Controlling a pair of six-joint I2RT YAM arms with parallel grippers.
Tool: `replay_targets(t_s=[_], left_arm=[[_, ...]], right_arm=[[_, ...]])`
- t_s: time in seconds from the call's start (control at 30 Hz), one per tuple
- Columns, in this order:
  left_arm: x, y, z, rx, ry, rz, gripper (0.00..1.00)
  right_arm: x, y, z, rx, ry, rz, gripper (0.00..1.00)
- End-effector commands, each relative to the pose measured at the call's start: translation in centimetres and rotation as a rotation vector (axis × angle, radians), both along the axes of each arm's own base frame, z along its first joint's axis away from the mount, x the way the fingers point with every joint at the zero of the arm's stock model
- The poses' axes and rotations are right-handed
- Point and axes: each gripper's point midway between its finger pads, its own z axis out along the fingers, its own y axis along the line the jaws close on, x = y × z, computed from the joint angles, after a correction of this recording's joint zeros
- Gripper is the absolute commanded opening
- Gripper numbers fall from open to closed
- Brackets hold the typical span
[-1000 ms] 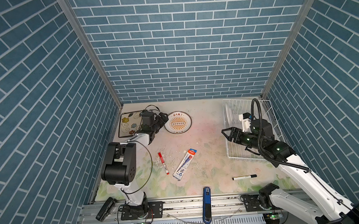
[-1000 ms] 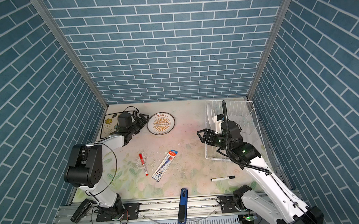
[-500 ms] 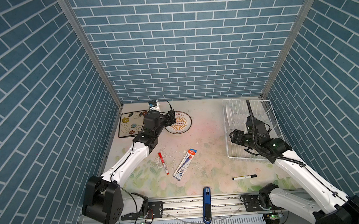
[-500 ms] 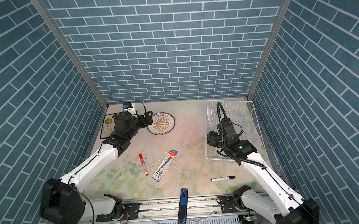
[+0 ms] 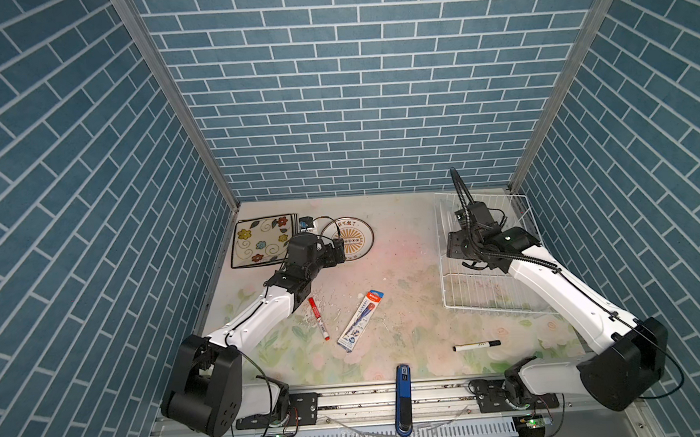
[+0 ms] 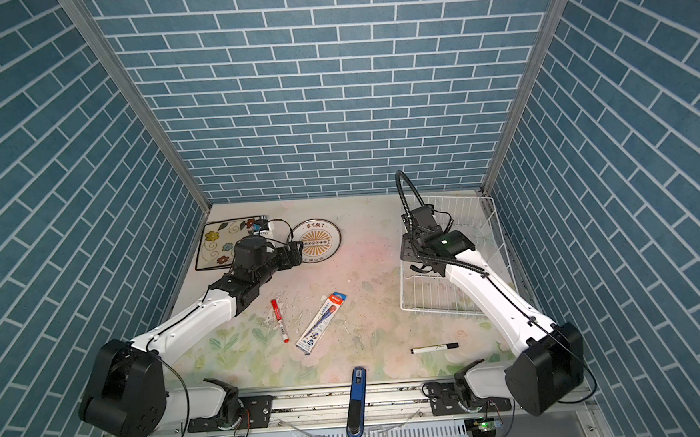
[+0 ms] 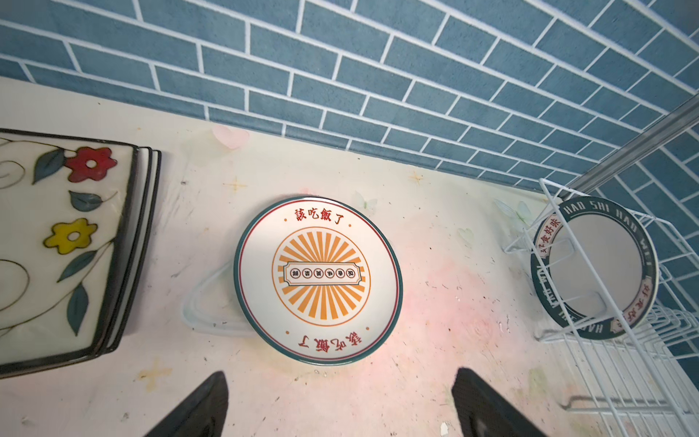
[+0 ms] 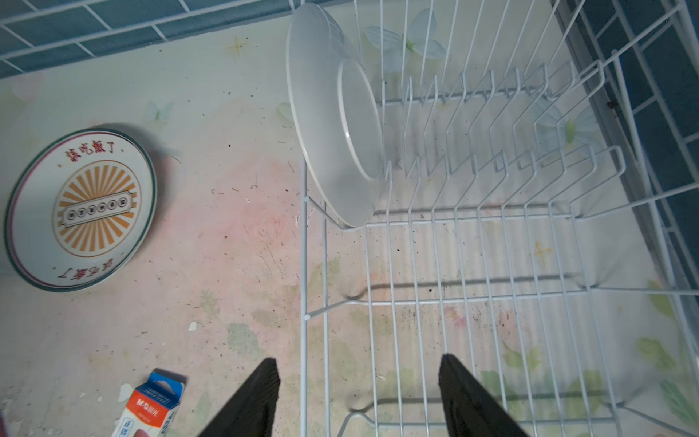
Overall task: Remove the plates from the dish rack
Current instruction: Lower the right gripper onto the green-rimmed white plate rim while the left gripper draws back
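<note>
A stack of square flowered plates [image 5: 263,241] [image 7: 56,246] lies flat at the back left of the table. Beside it lies a round plate [image 5: 356,240] [image 7: 317,280] [image 8: 81,208] with an orange sunburst. My left gripper [image 5: 340,251] [image 7: 339,378] hovers open over the table just short of that round plate, holding nothing. One round white plate [image 7: 594,265] [image 8: 333,125] with a dark lettered rim stands upright between prongs at a far corner of the dish rack [image 5: 486,294] [image 8: 491,227]. My right gripper [image 5: 452,246] [image 8: 358,363] is open and empty above the rack's left edge.
A red marker [image 5: 318,323], a pen package [image 5: 361,321] [image 8: 151,405] and a black marker [image 5: 476,346] lie on the table's middle and front. A blue tool [image 5: 404,395] sits on the front rail. Tiled walls close in the back and sides.
My left arm stretched out and its gripper moved right from the square plates to the round plate's near edge. My right gripper shifted a little at the rack's left edge.
</note>
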Motion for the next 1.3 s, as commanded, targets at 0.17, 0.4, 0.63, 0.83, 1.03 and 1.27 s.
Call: replay_targets(t_s=[0.17, 0.4, 0.63, 0.83, 1.03, 1.27], left_arm=[[-1.2, -2.8, -1.4, -0.118, 0.040, -0.100, 0.95], [-1.6, -3.4, -3.4, -0.115, 0.086, -0.114, 0.95], [-1.7, -3.6, -3.4, -0.128, 0.083, -0.122, 0.95], [-1.6, -3.7, -3.9, -0.139, 0.094, -0.121, 0.95], [-1.4, -3.9, -3.9, -0.156, 0.092, -0.121, 0.95], [-1.3, -4.5, -4.3, -0.177, 0.115, -0.132, 0.95]], right_arm=[[3.3, 0.2, 0.4, -0.192, 0.024, 0.021, 0.70], [6.5, 1.6, 0.4, -0.250, 0.013, 0.033, 0.70], [9.6, 2.6, -0.1, -0.320, 0.014, 0.024, 0.70], [11.5, 3.0, -0.4, -0.389, 0.019, 0.004, 0.70], [12.8, 2.7, -0.9, -0.481, 0.032, -0.013, 0.69], [14.1, 2.2, -1.5, -0.589, 0.039, -0.023, 0.67]])
